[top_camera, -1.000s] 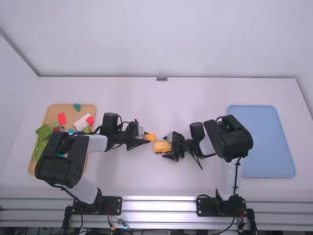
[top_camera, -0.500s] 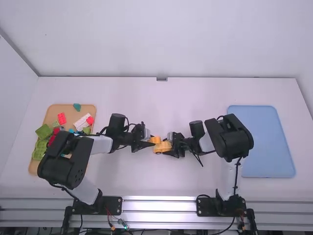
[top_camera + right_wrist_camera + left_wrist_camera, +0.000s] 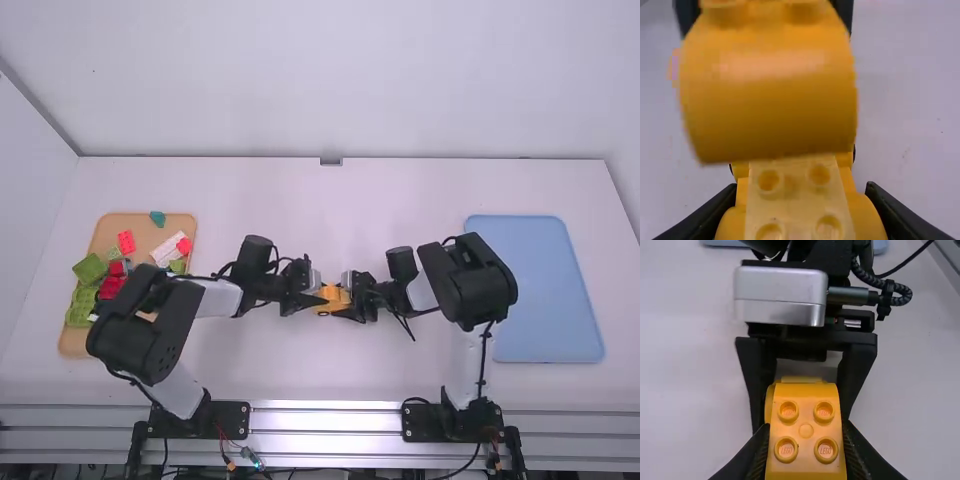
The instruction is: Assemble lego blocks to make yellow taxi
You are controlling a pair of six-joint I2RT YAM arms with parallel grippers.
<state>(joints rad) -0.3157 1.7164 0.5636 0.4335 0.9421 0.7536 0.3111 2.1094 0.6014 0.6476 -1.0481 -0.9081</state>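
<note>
Since the studs point(image 3: 769, 181) likely needed bracing, right pincer point(image 3: 801, 187) pinched the car body point(image 3: 860, 220), left pincer point(image 3: 806, 427) the roof block point(image 3: 806, 410) above it.

smooth white arm links point(image 3: 220, 298) | bulky black rounded joint housings point(image 3: 140, 335) | silver box-shaped wrist block point(image 3: 780, 295) | braided black cable point(image 3: 868, 278) | black plastic cable tie point(image 3: 886, 299) | black rectangular base plates point(image 3: 222, 417)
</note>
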